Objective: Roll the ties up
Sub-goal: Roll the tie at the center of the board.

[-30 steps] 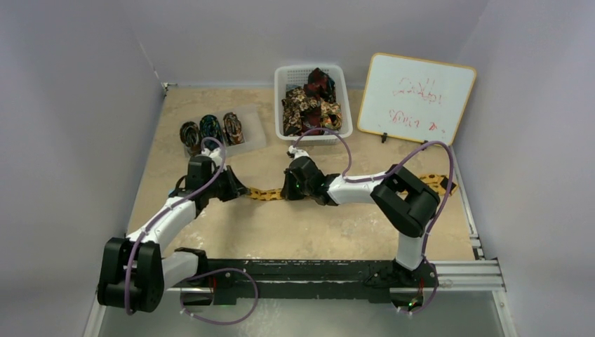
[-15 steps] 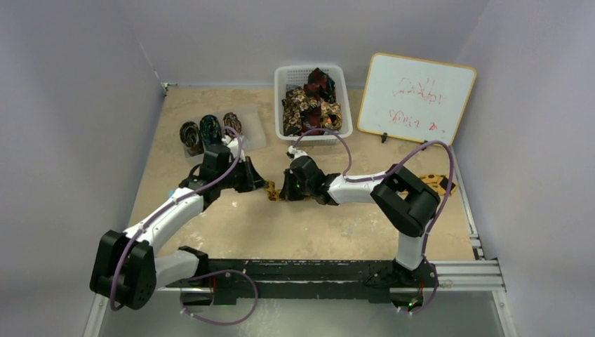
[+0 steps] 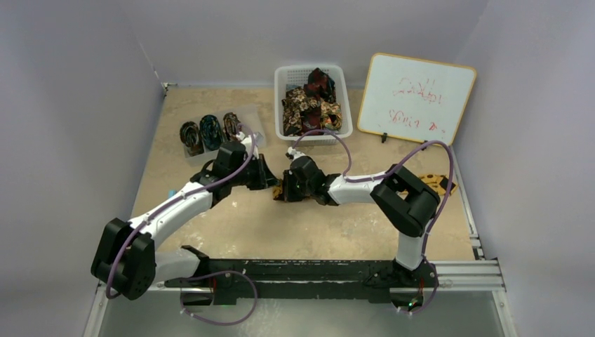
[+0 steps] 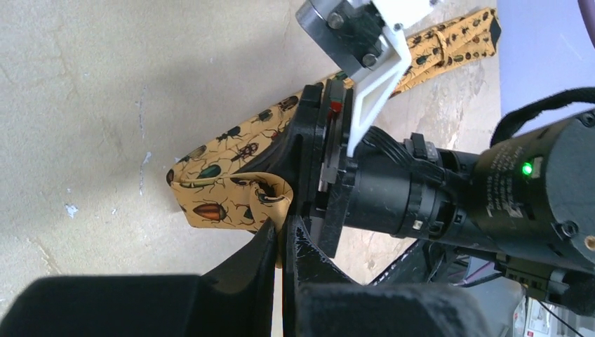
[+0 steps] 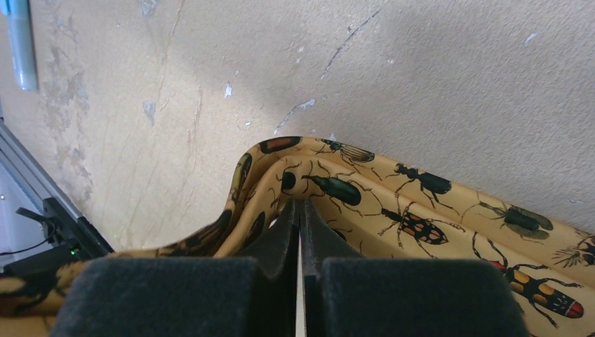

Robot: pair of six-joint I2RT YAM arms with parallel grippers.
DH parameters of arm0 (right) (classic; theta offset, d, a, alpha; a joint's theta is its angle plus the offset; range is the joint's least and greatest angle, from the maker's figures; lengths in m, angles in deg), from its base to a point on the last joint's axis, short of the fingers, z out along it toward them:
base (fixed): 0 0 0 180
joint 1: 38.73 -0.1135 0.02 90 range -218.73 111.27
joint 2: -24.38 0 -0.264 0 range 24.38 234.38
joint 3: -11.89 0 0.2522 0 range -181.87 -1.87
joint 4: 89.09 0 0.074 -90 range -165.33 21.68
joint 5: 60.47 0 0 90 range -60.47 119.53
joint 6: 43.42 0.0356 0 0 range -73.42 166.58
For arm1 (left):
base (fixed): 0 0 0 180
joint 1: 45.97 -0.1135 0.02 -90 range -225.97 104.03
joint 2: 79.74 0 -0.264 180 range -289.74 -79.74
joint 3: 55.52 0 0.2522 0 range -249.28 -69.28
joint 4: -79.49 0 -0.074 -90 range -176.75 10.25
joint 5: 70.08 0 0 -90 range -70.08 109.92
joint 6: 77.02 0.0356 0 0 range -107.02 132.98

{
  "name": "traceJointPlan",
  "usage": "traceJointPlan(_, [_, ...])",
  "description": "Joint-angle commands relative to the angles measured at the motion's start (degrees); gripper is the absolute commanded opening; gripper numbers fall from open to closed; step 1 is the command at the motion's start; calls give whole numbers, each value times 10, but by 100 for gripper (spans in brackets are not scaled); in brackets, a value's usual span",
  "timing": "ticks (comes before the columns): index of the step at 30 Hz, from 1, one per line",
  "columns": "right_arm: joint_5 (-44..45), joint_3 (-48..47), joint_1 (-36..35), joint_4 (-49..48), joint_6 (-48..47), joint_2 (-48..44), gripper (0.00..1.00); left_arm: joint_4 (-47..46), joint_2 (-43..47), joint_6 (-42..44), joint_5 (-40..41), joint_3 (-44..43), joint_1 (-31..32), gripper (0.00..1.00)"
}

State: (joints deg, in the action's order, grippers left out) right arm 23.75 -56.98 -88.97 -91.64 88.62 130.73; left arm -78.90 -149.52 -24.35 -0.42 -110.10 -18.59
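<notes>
Opening fold of the roll in hand: left gripper (image 4: 283,235) and right gripper (image 5: 300,210) were both pinched shut on the golden tie (image 4: 217,189) at the centre of the table (image 3: 316,232), its tail trailing toward 3 o'clock; the next move likely called for turning the looped end over itself

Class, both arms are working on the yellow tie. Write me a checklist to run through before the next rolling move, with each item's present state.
1. Left gripper shut on the golden-yellow beetle-print fabric tie: ok.
2. Right gripper shut on the same tie: ok.
3. Roll tight at the tie's end: not ok, only a loose fold shows.
4. Rest of the tie lying straight on the beige table: cannot tell, the right arm hides its middle.
5. Grippers apart from each other: cannot tell, they stand very close.
</notes>
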Motion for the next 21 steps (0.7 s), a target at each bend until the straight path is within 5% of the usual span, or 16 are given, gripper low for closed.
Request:
traceJointPlan(1, [-22,6,1,-16,12,-23,0,11,-13,-4,38,-31,5,0])
traceJointPlan(7, [-22,18,11,-21,15,-65,0,79,9,5,130,-26,5,0])
traceJointPlan(21, [-30,-17,13,-50,15,-17,0,92,10,19,141,-33,5,0])
